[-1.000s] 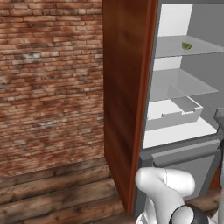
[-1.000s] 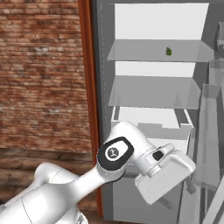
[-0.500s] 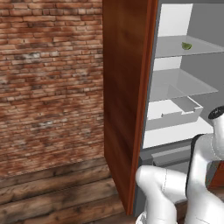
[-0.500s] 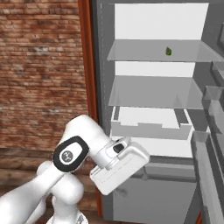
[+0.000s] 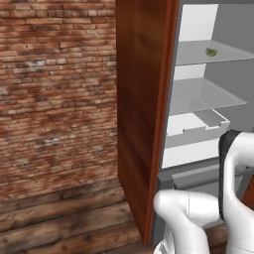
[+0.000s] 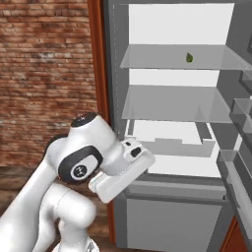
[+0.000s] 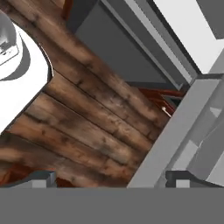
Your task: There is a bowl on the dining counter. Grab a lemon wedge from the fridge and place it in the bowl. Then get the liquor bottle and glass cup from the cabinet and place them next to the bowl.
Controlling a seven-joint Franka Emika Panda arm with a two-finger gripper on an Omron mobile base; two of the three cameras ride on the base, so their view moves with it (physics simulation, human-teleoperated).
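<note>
Green against the white interior, the lemon wedge [image 6: 189, 57] sits alone on the top glass shelf [image 6: 147, 58] of the open fridge [image 6: 162, 206], toward its right side, and we also see it in the left base view [image 5: 211, 51]. Our arm is folded low in front of the fridge, the hand camera looking down at the plank floor [image 7: 87, 131] beside the fridge base, with the fingers spread wide and holding nothing. We judge the risk to be the long upward reach: the wrist could strike a shelf edge or the drawer [image 6: 170, 142], or nudge the small wedge backward out of grasp.
</note>
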